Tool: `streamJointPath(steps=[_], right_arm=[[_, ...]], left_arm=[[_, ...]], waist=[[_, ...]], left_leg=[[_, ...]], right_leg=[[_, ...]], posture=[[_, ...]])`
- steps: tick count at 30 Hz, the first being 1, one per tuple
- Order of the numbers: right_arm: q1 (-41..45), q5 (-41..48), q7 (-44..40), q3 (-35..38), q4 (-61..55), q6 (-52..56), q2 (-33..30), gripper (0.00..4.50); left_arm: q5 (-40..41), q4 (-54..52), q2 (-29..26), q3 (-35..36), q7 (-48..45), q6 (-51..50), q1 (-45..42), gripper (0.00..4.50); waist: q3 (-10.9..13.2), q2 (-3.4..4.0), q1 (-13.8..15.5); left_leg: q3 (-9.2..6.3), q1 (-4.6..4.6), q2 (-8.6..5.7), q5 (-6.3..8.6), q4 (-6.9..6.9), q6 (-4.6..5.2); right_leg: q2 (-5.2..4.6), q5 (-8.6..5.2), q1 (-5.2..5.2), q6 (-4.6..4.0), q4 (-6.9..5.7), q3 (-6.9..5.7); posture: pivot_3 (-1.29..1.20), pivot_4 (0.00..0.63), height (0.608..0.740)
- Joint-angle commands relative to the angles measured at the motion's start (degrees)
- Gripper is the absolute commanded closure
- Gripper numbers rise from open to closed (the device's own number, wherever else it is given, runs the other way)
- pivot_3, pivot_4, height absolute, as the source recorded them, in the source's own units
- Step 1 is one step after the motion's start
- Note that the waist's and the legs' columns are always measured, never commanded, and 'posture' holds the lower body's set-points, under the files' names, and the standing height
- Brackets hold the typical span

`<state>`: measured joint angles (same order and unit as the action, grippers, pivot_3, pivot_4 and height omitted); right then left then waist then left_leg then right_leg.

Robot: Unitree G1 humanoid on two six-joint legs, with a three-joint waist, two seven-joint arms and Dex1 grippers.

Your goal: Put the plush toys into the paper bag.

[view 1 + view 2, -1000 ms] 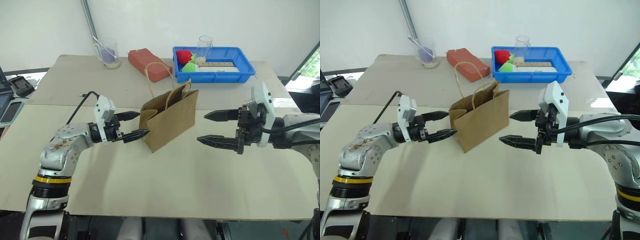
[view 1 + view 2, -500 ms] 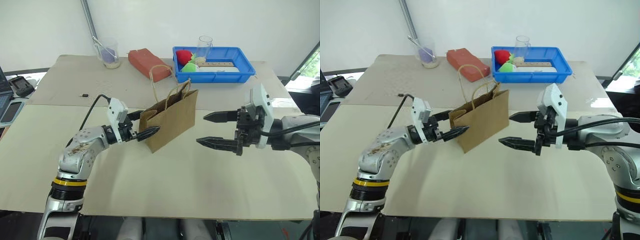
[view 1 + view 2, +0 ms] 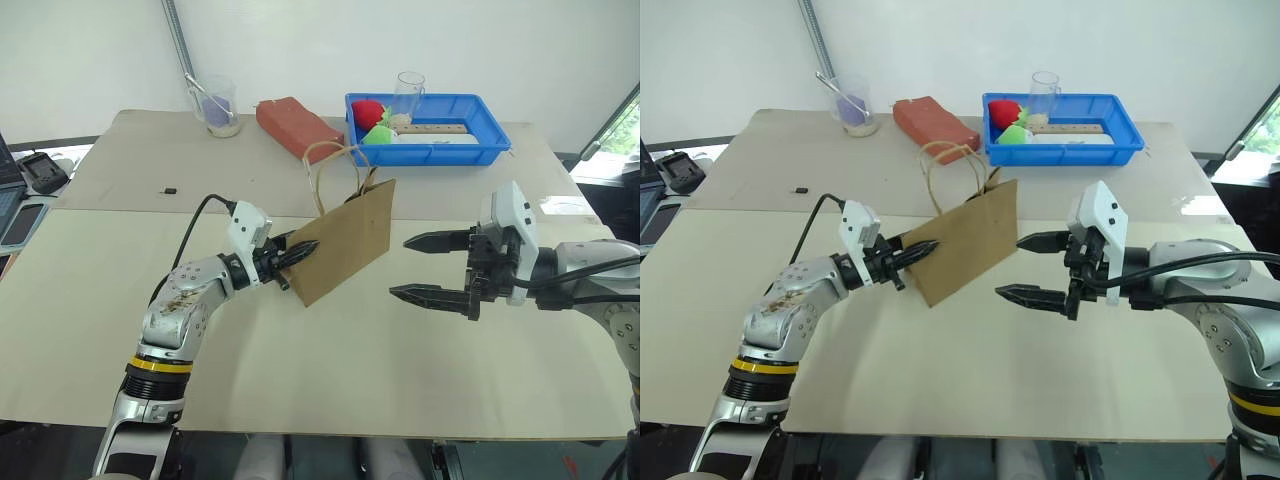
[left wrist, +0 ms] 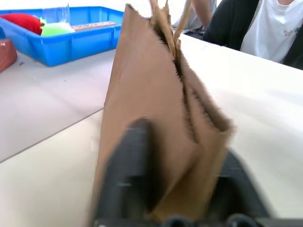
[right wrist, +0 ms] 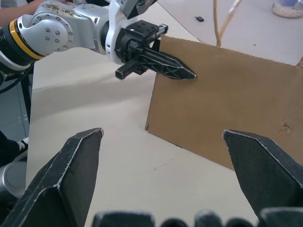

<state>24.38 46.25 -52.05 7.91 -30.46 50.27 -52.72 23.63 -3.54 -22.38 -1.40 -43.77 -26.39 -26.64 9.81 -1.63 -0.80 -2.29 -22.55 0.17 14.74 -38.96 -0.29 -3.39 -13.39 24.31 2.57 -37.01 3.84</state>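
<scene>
Open before, left gripper (image 3: pixel 300 251) pinches unmarked paper bag (image 3: pixel 350 240).

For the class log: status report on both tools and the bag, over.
Left tool shut on paper bag edge. Right tool open, beside the bag. Bag pinched flat, mouth closed. No plush toys bagged.

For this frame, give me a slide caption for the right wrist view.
Left gripper pinches the paper bag edge, right gripper open before it.
</scene>
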Motion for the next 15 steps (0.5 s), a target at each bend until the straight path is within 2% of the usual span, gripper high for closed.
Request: streamJointPath(steps=[1, 7, 12, 15], right_arm=[[-0.5, 0.1, 0.5, 1.7, -2.2, -1.8, -0.2, 0.00], [-4.5, -0.8, 0.4, 6.0, -4.1, -3.4, -2.1, 0.00], [-13.2, -0.5, -2.6, 16.9, -8.0, -4.8, -5.9, 0.00], [-20.6, -0.2, -4.2, 24.6, -10.8, -3.1, -7.6, 0.00]], left_arm=[[1.7, -0.3, -0.1, 0.7, -1.4, -0.4, -1.8, 4.48], [5.9, 0.6, -3.6, 0.8, -10.7, -2.6, -4.9, 4.48], [5.2, 4.2, -7.4, -3.3, -22.4, -1.0, -10.4, 4.48], [3.7, 8.8, -7.8, -5.9, -28.3, 1.5, -13.5, 4.48]], waist=[[0.0, 0.00, 0.0], [0.0, 0.00, 0.0], [0.0, -0.01, 0.4], [0.0, -0.01, 0.5]], left_leg=[[0.00, 0.00, 0.00, 0.00, 0.00, 0.00], [-0.01, -0.01, -0.01, 0.00, 0.00, 0.00], [0.00, 0.01, -0.04, 0.00, 0.00, 0.00], [0.00, 0.03, -0.06, 0.00, 0.00, 0.00]], right_leg=[[0.00, 0.00, 0.00, 0.00, 0.00, 0.00], [0.00, 0.00, 0.00, 0.00, 0.00, -0.01], [0.00, -0.02, -0.05, 0.02, 0.04, -0.02], [-0.01, -0.03, -0.13, 0.05, 0.10, -0.03]], posture=[[0.00, 0.150, 0.740], [0.00, 0.150, 0.740], [0.00, 0.150, 0.740], [0.00, 0.150, 0.740]])
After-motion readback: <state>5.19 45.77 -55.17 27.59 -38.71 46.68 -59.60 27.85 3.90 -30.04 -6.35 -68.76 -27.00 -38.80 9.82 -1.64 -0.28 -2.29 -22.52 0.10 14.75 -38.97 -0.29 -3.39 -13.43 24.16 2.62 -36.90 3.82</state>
